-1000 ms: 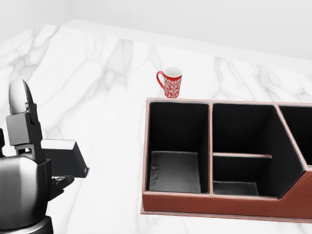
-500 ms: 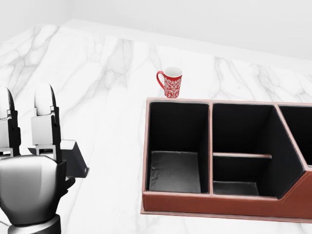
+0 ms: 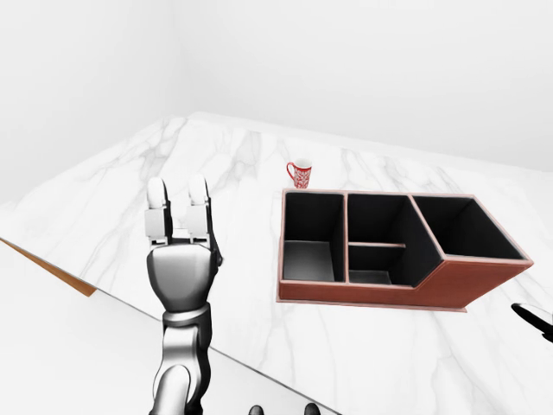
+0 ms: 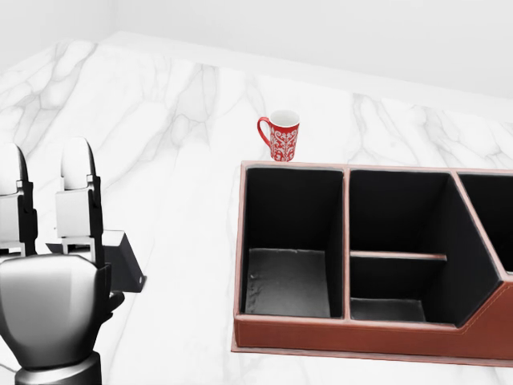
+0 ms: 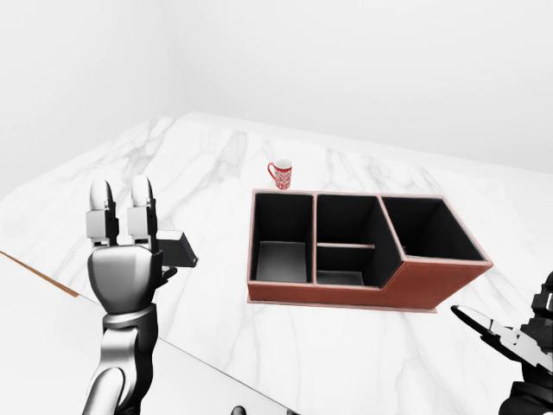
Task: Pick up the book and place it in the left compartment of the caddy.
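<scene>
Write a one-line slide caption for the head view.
Left hand, fingers open and upright, in front of the grey book on the marble counter; empty brown caddy at right, red mug behind.

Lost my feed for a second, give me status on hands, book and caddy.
Left hand open, fingers up, hiding most of the book on the counter. Right hand low right, grip unclear. Caddy left compartment empty; mug beyond it, not blocking.
</scene>
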You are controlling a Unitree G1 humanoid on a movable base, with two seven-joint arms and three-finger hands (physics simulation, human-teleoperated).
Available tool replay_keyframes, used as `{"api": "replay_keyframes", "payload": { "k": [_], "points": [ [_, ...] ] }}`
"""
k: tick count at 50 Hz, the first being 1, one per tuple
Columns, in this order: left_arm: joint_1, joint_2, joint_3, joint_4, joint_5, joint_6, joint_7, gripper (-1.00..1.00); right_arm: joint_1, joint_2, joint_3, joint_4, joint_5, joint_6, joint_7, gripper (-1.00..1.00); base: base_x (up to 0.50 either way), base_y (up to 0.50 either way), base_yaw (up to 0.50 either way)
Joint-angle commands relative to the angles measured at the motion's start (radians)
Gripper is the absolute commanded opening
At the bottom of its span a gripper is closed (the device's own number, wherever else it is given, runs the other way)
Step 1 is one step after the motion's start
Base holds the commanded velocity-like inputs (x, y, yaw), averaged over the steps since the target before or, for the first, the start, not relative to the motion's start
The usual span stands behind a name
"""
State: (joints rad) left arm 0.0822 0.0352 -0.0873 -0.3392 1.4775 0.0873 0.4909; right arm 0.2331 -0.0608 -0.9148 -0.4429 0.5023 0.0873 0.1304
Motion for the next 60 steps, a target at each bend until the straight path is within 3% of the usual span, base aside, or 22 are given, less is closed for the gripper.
{"api": "replay_keyframes", "payload": {
  "k": [1, 7, 28, 33, 35, 41, 42, 50, 60],
  "points": [
    [-0.012, -0.001, 0.001, -0.022, 0.005, 0.0, -0.057, 1.0, 0.0, 0.0, 0.0, 0.005, 0.0, 0.0, 0.007, 1.0, 0.0, 0.0, 0.0],
    [-0.028, -0.001, 0.009, -0.016, 0.013, 0.0, -0.109, 1.0, 0.003, 0.002, 0.003, -0.003, -0.002, 0.0, 0.007, 1.0, 0.0, 0.0, 0.0],
    [-0.105, 0.02, 0.026, 0.142, 0.065, 0.0, -0.188, 1.0, 0.003, 0.005, 0.009, 0.017, -0.007, 0.0, 0.014, 1.0, 0.0, 0.0, 0.0],
    [-0.126, 0.022, 0.034, 0.17, 0.005, 0.0, -0.21, 1.0, -0.001, -0.001, 0.017, 0.04, -0.015, 0.0, 0.015, 1.0, 0.0, 0.0, 0.0],
    [-0.128, 0.026, 0.023, 0.181, 0.046, 0.0, -0.223, 1.0, 0.002, -0.005, 0.011, 0.035, -0.006, 0.0, 0.011, 1.0, 0.0, 0.0, 0.0],
    [-0.145, 0.035, 0.022, 0.198, 0.051, 0.0, -0.265, 1.0, 0.002, -0.003, 0.006, 0.028, -0.007, 0.0, 0.012, 1.0, 0.0, 0.0, 0.0],
    [-0.157, 0.037, 0.018, 0.232, 0.08, 0.0, -0.259, 1.0, -0.001, -0.004, 0.007, 0.035, -0.012, 0.0, 0.014, 1.0, 0.0, 0.0, 0.0],
    [-0.197, 0.049, 0.039, 0.296, 0.026, 0.0, -0.27, 1.0, -0.001, -0.005, 0.004, 0.033, -0.012, 0.0, 0.014, 1.0, 0.0, 0.0, 0.0],
    [-0.266, 0.075, 0.054, 0.449, 0.004, 0.0, -0.216, 1.0, 0.002, -0.003, 0.005, 0.035, -0.019, 0.0, 0.015, 1.0, 0.0, 0.0, 0.0]
  ]
}}
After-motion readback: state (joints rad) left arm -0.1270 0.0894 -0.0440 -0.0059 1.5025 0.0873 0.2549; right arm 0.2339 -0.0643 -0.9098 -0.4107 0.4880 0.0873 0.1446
